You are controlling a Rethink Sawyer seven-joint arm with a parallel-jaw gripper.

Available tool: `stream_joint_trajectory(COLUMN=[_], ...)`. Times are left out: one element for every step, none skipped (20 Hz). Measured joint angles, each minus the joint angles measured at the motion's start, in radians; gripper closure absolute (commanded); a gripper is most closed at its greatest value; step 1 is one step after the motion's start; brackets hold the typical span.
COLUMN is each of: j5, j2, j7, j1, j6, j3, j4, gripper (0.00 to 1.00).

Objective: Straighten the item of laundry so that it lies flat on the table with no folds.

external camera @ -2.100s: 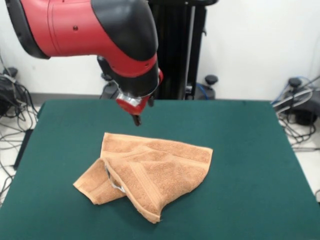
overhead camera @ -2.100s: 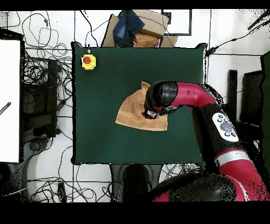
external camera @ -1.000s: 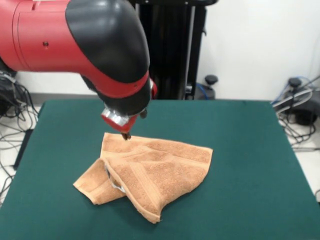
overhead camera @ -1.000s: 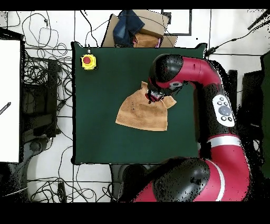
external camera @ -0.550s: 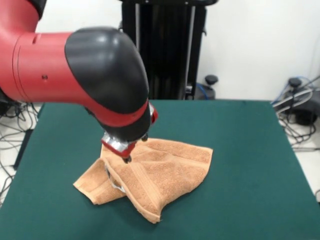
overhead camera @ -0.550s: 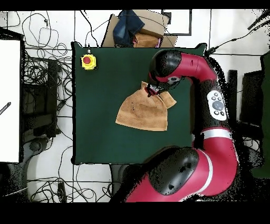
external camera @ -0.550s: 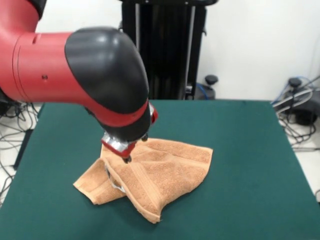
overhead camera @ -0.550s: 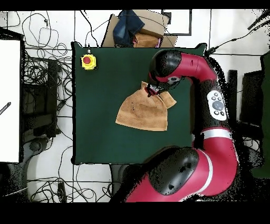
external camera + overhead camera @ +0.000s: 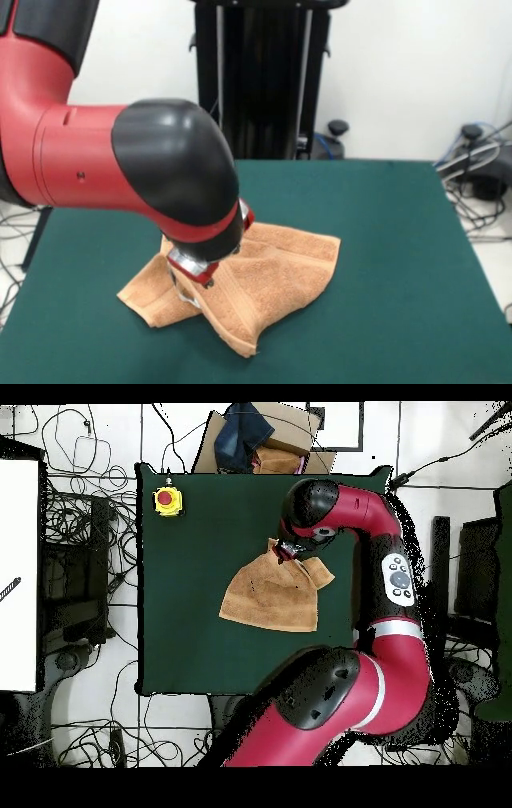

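Note:
The peach-orange towel lies crumpled on the dark green table, left of the middle in the front view. Its left part is drawn up into a fold and a corner is turned over at the near edge. My gripper is down on this raised left part and looks shut on the cloth. The arm's black elbow hides the towel's far left. In the overhead view the towel is on the right half of the table, with the gripper at its upper corner.
A yellow box with a red button stands at the table's upper left corner in the overhead view. A cardboard box with dark cloth sits beyond that edge. Cables lie off the table's right side.

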Motion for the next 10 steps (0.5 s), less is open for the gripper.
stream_joint_trajectory(j5=[0.0,-0.001,-0.001,-0.003,-0.004,-0.009,-0.013,-0.015,-0.017,-0.018], j2=[0.005,0.009,0.019,0.028,0.031,0.041,0.049,0.055,0.061,0.065], j7=[0.0,0.0,0.0,0.0,0.0,0.0,0.0,0.0,0.0,0.0], j1=[0.002,0.004,0.009,0.013,0.015,0.022,0.026,0.029,0.032,0.034], j6=[0.0,0.0,0.0,0.0,0.0,0.0,0.0,0.0,0.0,0.0], j3=[0.0,0.0,0.0,0.0,0.0,0.0,0.0,0.0,0.0,0.0], j4=[-0.006,-0.012,-0.027,-0.041,-0.048,-0.068,-0.084,-0.097,-0.11,-0.119], gripper=[0.0,0.0,0.0,0.0,0.0,0.0,0.0,0.0,0.0,0.0])
